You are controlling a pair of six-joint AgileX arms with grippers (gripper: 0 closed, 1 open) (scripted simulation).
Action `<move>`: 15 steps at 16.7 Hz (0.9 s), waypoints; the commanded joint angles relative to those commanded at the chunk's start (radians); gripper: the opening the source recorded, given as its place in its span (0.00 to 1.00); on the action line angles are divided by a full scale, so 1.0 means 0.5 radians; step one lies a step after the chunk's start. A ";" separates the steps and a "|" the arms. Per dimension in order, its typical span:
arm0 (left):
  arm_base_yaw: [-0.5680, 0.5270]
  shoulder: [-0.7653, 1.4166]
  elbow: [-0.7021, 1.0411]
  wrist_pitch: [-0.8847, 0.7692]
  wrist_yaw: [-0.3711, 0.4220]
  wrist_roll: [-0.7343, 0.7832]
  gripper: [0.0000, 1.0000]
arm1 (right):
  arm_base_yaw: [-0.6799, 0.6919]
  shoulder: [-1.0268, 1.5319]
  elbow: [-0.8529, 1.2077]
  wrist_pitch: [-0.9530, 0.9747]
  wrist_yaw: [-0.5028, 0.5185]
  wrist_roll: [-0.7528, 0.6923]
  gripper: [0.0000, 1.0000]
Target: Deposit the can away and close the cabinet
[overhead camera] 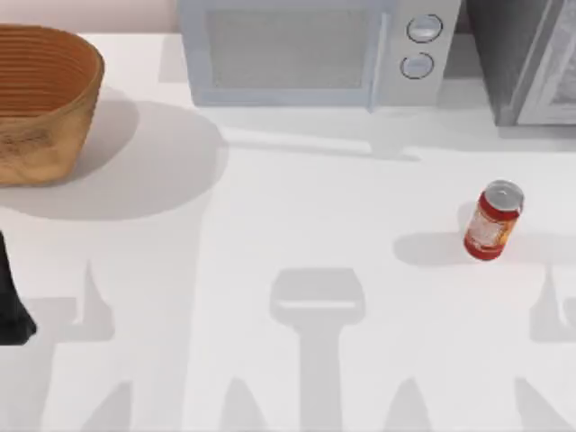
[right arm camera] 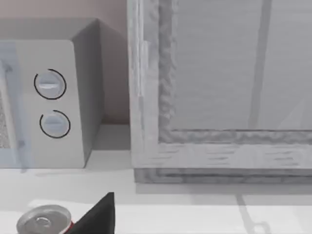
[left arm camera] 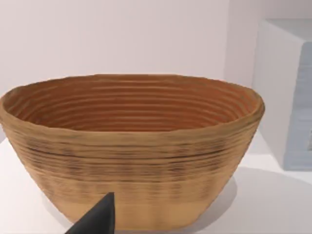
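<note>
Dark and pointed, one fingertip [left arm camera: 95,218] of the left gripper stands at the near edge of the left wrist view, in front of the woven basket [left arm camera: 131,146]. It does not touch the basket. Whether this gripper is open or closed, I cannot tell. In the top view a black part of the left arm [overhead camera: 11,301] shows at the left edge of the table [overhead camera: 297,207], nearer to the front than the basket [overhead camera: 40,99], which stands at the back left corner.

From the right wrist view, one dark fingertip [right arm camera: 97,217] of the right gripper shows in the same way, just beside the silver top of the can [right arm camera: 43,222]. I cannot tell if the two are touching, and I cannot tell how far this gripper is open either. It holds nothing that I can see.

On the right half of the table the can [overhead camera: 492,221] stands upright, red with a pale label, well apart from the basket. Behind it, at the back edge, is the microwave [overhead camera: 310,49] with two round knobs [overhead camera: 420,45] on its right side. Just to the right of the microwave is the grey cabinet [overhead camera: 526,58]. In the right wrist view the cabinet [right arm camera: 219,87] shows a pale frame and a grey inside.
</note>
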 joint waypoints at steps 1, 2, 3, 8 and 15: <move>0.000 0.000 0.000 0.000 0.000 0.000 1.00 | 0.000 0.000 0.000 0.000 0.000 0.000 1.00; 0.000 0.000 0.000 0.000 0.000 0.000 1.00 | 0.000 0.000 0.000 0.000 0.000 0.000 1.00; 0.000 0.000 0.000 0.000 0.000 0.000 1.00 | 0.003 0.002 0.013 0.019 0.007 0.001 1.00; 0.000 0.000 0.000 0.000 0.000 0.000 1.00 | 0.082 0.152 0.188 0.354 0.124 0.006 1.00; 0.000 0.000 0.000 0.000 0.000 0.000 1.00 | 0.353 0.981 0.361 1.083 0.405 0.065 1.00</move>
